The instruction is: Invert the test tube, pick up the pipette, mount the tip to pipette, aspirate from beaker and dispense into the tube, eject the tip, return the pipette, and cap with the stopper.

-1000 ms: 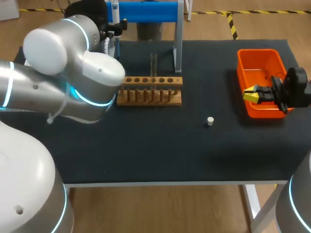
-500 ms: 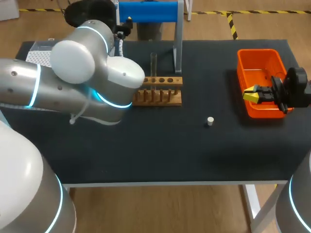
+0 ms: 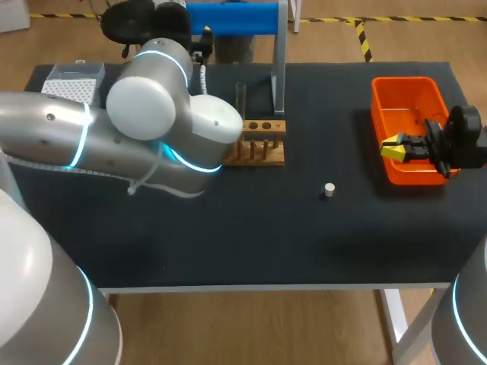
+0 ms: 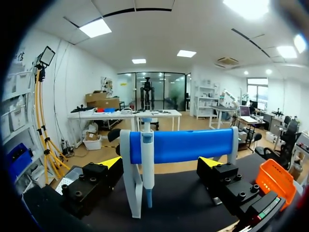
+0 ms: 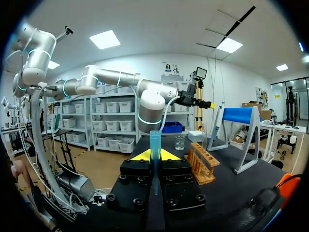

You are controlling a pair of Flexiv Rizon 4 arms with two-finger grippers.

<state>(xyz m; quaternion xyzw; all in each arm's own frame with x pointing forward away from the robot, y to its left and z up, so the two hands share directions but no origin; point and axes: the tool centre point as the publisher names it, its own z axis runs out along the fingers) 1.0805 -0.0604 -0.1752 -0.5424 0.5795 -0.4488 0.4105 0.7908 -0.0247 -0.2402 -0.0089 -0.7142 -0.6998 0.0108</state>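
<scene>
Silver-white rounded left arm [image 3: 91, 144], glowing cyan joint rings; black screw-studded fingers [image 4: 91, 186], yellow tips.

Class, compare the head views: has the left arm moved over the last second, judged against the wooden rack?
Yes. The left arm has swung toward the view's right and now hides more of the wooden rack, which has stayed put.

The desk [image 3: 228, 243] is black. The rack [image 3: 265, 143] is pale brown wood, the bin [image 3: 389, 90] orange and the stopper [image 3: 329, 189] off-white. The stand [image 4: 183, 145] has a blue bar on grey posts. The pipette [image 4: 147, 166] is white and blue. The left arm [image 3: 53, 137] and right arm [image 3: 468, 327] are silver with cyan rings. The left claw [image 4: 161, 164] and right claw [image 5: 155, 155] are black with yellow ends. The tip [image 5: 155, 142] is clear blue.
</scene>
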